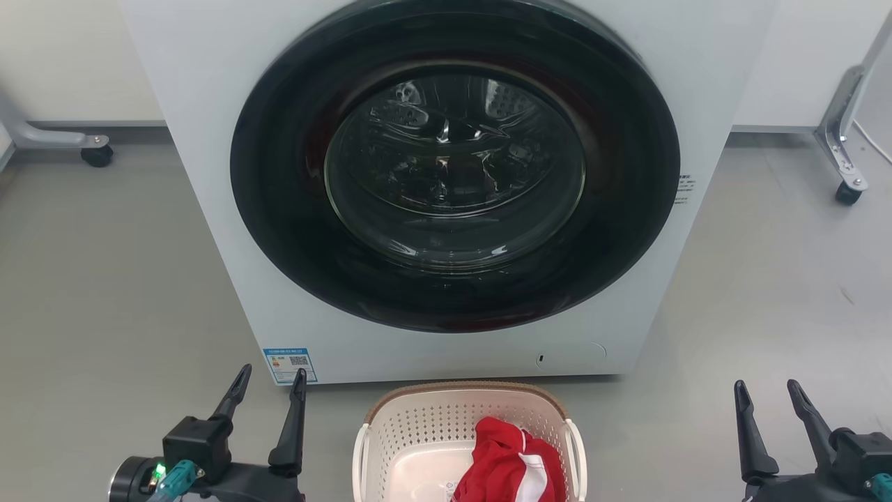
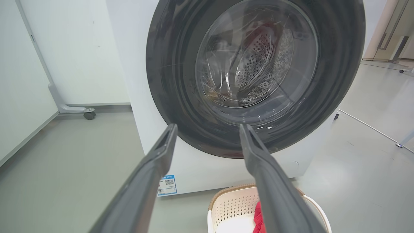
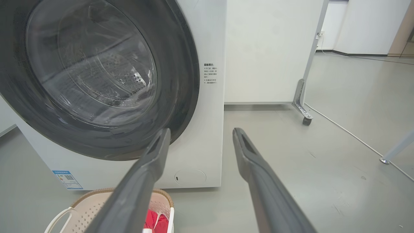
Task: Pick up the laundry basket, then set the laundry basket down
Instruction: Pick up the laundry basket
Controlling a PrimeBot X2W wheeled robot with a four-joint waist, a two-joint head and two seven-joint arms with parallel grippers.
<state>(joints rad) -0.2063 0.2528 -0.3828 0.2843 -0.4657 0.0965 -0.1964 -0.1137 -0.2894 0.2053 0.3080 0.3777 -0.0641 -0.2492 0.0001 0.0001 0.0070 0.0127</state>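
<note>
The laundry basket (image 1: pixel 418 425) stands on the floor at the bottom centre of the head view, cream-white with a brown woven-look rim and white side handles. Red and white clothing (image 1: pixel 512 464) lies in its right half. My left gripper (image 1: pixel 272 376) is open to the left of the basket, apart from it, with nothing between its fingers. To the basket's right, farther off, my right gripper (image 1: pixel 766 389) is open and empty too. The left wrist view has the basket (image 2: pixel 233 204) low, partly behind my right-hand finger (image 2: pixel 275 187). In the right wrist view the basket (image 3: pixel 87 207) sits at the lower left.
A white front-loading washing machine (image 1: pixel 209 139) with a shut dark round door (image 1: pixel 453 167) stands right behind the basket. White panels on wheeled metal feet (image 1: pixel 847 188) stand at both sides. Grey floor (image 1: pixel 104 279) spreads left and right; a cable (image 3: pixel 349 136) runs along it at the right.
</note>
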